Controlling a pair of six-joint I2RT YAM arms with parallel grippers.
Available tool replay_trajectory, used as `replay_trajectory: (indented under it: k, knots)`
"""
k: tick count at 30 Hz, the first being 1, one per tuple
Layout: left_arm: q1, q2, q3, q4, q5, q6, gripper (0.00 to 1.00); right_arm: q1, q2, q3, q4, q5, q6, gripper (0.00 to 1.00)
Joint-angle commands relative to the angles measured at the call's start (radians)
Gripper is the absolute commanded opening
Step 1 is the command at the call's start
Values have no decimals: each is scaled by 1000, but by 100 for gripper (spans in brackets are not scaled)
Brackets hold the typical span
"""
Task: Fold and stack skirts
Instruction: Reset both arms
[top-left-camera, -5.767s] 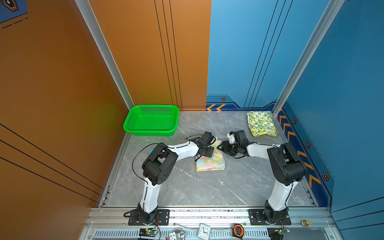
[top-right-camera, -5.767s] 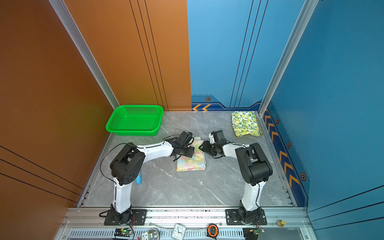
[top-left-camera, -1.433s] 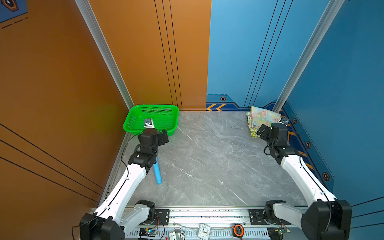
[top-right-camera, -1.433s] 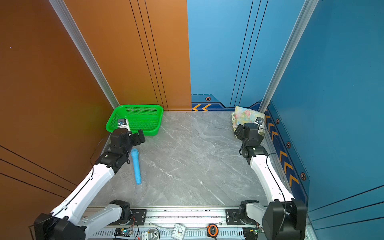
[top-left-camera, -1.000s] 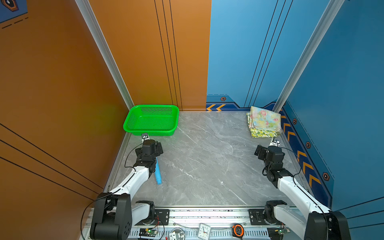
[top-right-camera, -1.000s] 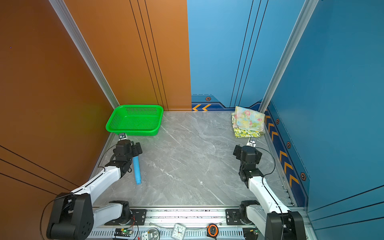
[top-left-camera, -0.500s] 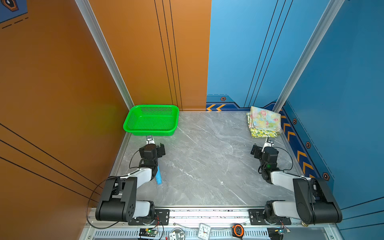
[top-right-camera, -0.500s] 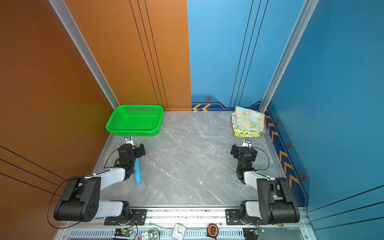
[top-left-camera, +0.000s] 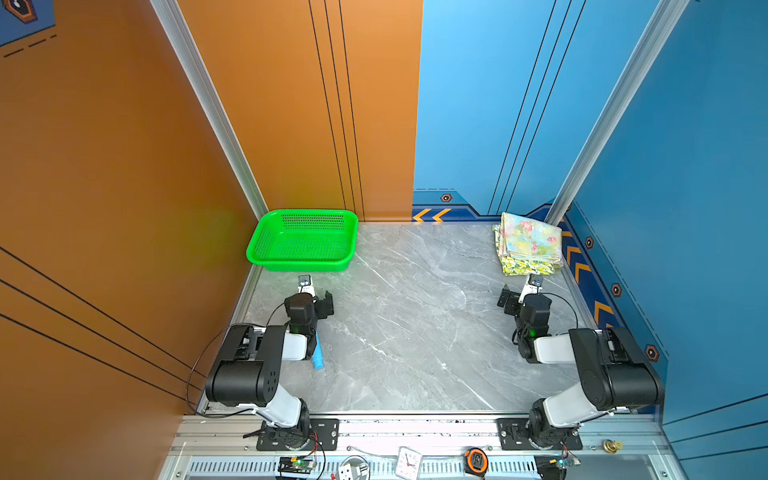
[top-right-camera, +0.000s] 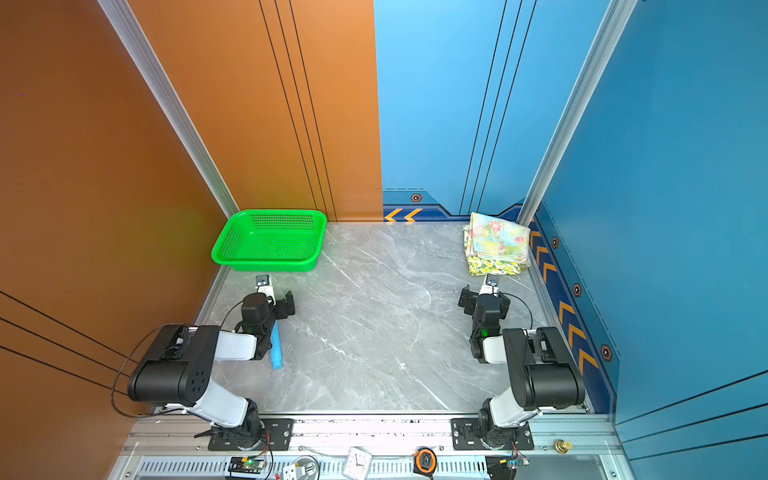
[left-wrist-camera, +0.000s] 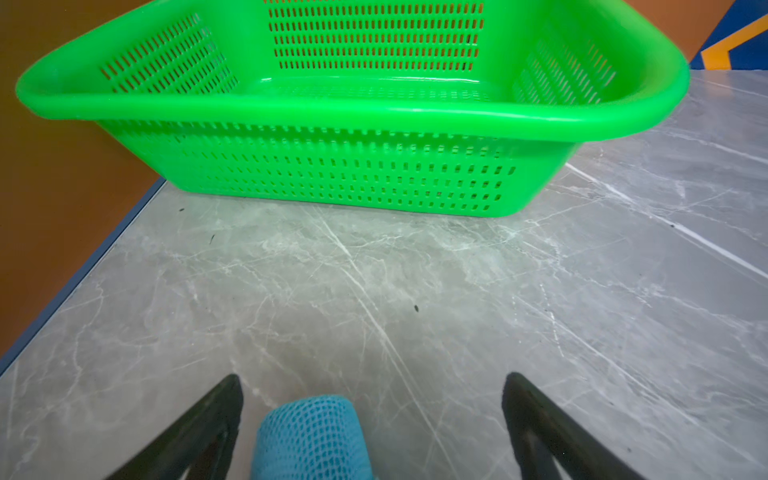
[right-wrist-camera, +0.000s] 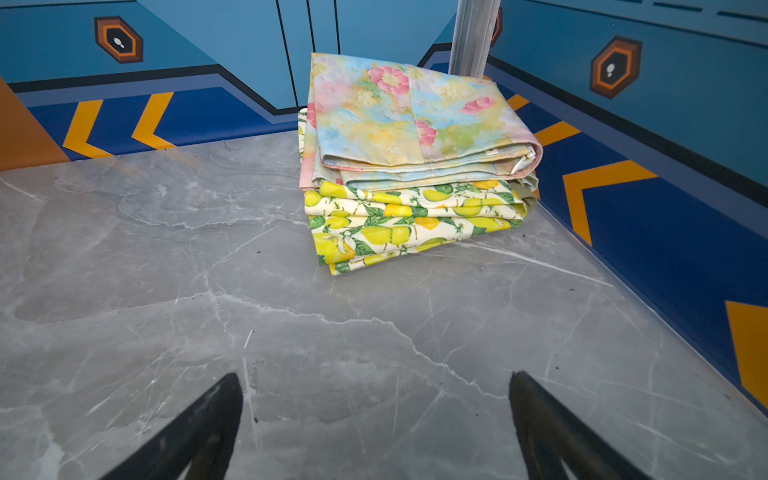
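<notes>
The skirts lie folded in one stack in the far right corner. The pastel skirt with pink flowers (top-left-camera: 528, 241) (top-right-camera: 496, 239) (right-wrist-camera: 407, 120) is on top of the lemon-print skirt (top-left-camera: 525, 266) (top-right-camera: 494, 266) (right-wrist-camera: 407, 220). My right gripper (top-left-camera: 527, 293) (top-right-camera: 485, 295) (right-wrist-camera: 375, 375) hovers low over bare table short of the stack, open and empty. My left gripper (top-left-camera: 309, 295) (top-right-camera: 270, 295) (left-wrist-camera: 372, 377) is open in front of the green basket. The blue toy's mesh head (left-wrist-camera: 309, 436) lies under it between the fingers, untouched.
The green perforated basket (top-left-camera: 299, 264) (top-right-camera: 266, 264) (left-wrist-camera: 332, 110) stands at the far left against the orange wall. The blue toy (top-left-camera: 318, 353) (top-right-camera: 275, 349) lies beside the left arm. Blue walls close off the right side and back. A clock (top-left-camera: 407, 461) and tape measure (top-left-camera: 476, 459) sit on the front rail.
The pastel skirt went from the table's middle onto the lemon skirt. Over the last second both arms have folded back toward their bases with the grippers open.
</notes>
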Motion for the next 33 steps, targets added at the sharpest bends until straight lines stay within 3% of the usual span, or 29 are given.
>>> replay_trajectory:
  k: [1, 26, 29, 33]
  knots:
    - [-10, 0, 22, 37, -3, 31, 98, 6, -6, 26, -56, -16, -20, 100]
    - [-16, -5, 17, 41, -4, 35, 98, 14, 4, 21, -26, -3, -28, 100]
    - [-15, -5, 17, 41, -5, 35, 98, -4, 4, 40, -65, -80, -31, 100]
    - [-15, -4, 17, 41, -4, 35, 98, -5, 4, 40, -63, -88, -34, 100]
